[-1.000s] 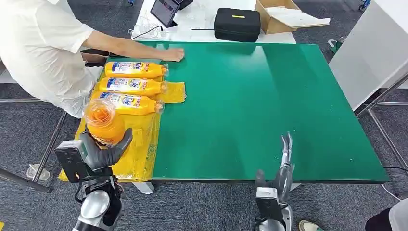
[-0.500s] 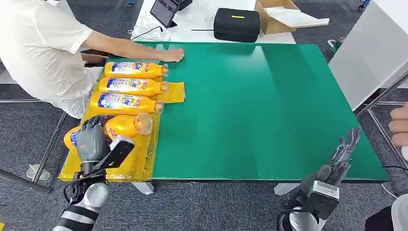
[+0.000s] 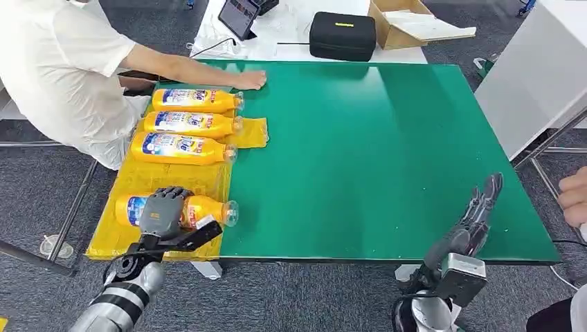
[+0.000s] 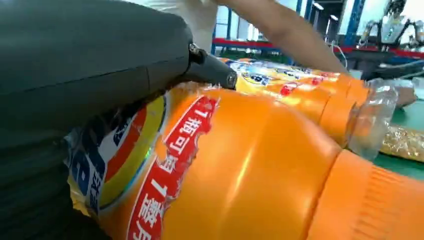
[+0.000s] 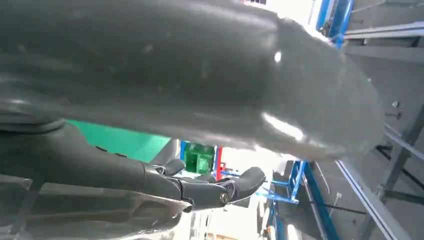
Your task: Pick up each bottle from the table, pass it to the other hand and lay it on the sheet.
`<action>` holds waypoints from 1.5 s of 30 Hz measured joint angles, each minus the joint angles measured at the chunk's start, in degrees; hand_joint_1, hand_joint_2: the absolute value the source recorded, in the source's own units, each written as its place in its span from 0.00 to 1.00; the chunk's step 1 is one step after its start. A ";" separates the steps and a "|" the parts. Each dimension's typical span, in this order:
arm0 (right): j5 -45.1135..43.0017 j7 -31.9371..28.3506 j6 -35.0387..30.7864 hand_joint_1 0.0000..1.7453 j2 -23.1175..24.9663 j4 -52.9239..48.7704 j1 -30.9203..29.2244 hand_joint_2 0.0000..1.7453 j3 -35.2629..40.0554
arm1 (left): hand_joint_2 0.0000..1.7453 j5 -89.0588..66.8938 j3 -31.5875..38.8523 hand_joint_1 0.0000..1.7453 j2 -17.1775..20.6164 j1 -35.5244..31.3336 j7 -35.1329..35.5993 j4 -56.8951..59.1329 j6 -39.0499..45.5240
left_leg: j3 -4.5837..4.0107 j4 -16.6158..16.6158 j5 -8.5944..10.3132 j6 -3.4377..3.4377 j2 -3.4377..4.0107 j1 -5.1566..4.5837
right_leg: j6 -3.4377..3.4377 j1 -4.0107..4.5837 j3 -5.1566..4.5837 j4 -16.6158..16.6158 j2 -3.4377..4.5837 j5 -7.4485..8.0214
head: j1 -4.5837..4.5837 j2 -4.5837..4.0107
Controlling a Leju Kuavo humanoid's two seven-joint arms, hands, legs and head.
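head view: left hand (image 3: 163, 211) lies over the label part of an orange bottle (image 3: 206, 209), fingers wrapped around its body, bottle on its side on the yellow sheet (image 3: 173, 180) at the near left corner of the green table (image 3: 374, 152), cap end pointing right and just reaching the sheet's edge. three more bottles (image 3: 183, 124) lie in a row on the far part of the sheet, caps to the right, well apart from the held one. right hand (image 3: 477, 214) is at the near right table edge, fingers straight and apart, holding nothing; right wrist view agrees, fingers (image 5: 210, 190) stretched out with nothing in them. left wrist view: bottle (image 4: 260, 175) close up, glossy orange plastic, wrinkled label, clear film around the cap end. judgement: full-looking bottle so fairly heavy, body stiff but smooth and slippery, round so it may roll once let go; best hold is around the labelled middle, not the tapered neck. sheet is thin crinkly film and could slide or bunch under the bottle. a person's arm (image 3: 187, 69) reaches onto the far left table edge, hand flat on the green. another person's hand (image 3: 573, 197) at the right edge of frame. black case (image 3: 340, 34) and cardboard box (image 3: 408, 24) on the far white table.
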 measured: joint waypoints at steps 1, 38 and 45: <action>0.00 0.00 0.04 0.00 0.04 0.17 -0.03 0.00 0.00 | 1.00 0.11 -0.09 0.17 -0.02 -0.21 -0.07 0.59 -0.04 | 0.04 0.00 0.01 0.00 0.00 0.00 | 0.00 0.00 0.04 0.00 0.00 0.00 | 0.00 -0.02; 0.52 0.02 1.11 0.00 0.02 9.84 -3.76 0.00 0.04 | 1.00 7.61 -3.28 0.00 3.67 -7.92 -3.04 6.07 -27.25 | 0.85 -0.04 0.05 -0.03 -0.34 -0.01 | -0.01 0.00 0.98 0.01 -0.33 -0.04 | -0.02 -0.02; 0.52 0.02 0.92 0.00 0.00 10.14 -3.83 0.00 0.09 | 1.00 7.93 -3.41 0.00 3.80 -7.55 -3.37 6.03 -25.59 | 0.87 -0.04 0.05 -0.03 -0.34 -0.01 | -0.01 0.00 0.98 0.01 -0.32 -0.04 | -0.02 -0.02</action>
